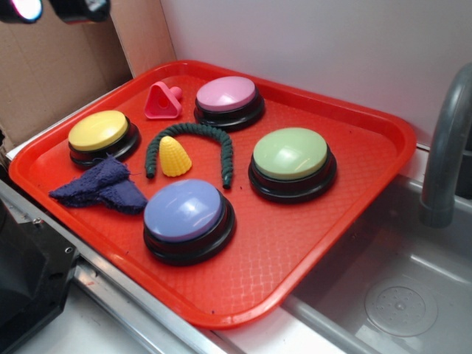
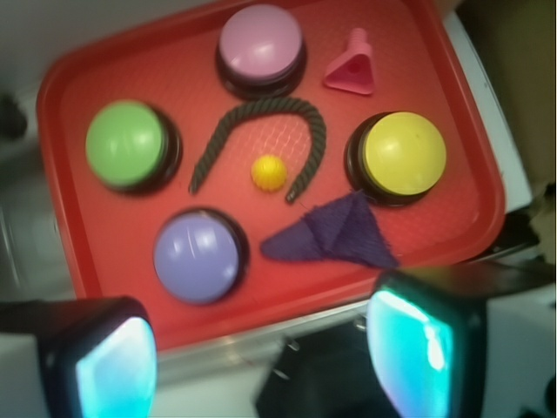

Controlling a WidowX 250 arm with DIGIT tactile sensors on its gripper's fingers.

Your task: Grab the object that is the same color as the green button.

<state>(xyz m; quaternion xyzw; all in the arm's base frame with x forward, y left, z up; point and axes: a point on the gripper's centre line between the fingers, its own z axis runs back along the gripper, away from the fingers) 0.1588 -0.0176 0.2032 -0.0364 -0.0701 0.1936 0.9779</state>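
The object, a dark green fuzzy rope (image 1: 199,130), lies in an arch on the red tray (image 1: 295,236), its ends pointing toward the tray's near edge. In the wrist view the rope (image 2: 261,106) curves around a yellow ridged cone (image 2: 269,172). The green button (image 1: 290,153) stands just right of the rope; in the wrist view the green button (image 2: 126,142) sits left of it. My gripper (image 2: 261,366) hangs high above the tray's near edge, open, with nothing between its fingers (image 2: 113,366). In the exterior view only its tips (image 1: 55,9) show at the top left.
Pink button (image 1: 226,94), yellow button (image 1: 98,130) and purple-blue button (image 1: 184,210) ring the rope. The cone (image 1: 174,156) stands inside the arch. A dark blue cloth (image 1: 103,188) lies front left, a pink triangular piece (image 1: 162,102) at the back. A sink (image 1: 398,295) and faucet (image 1: 442,147) are right.
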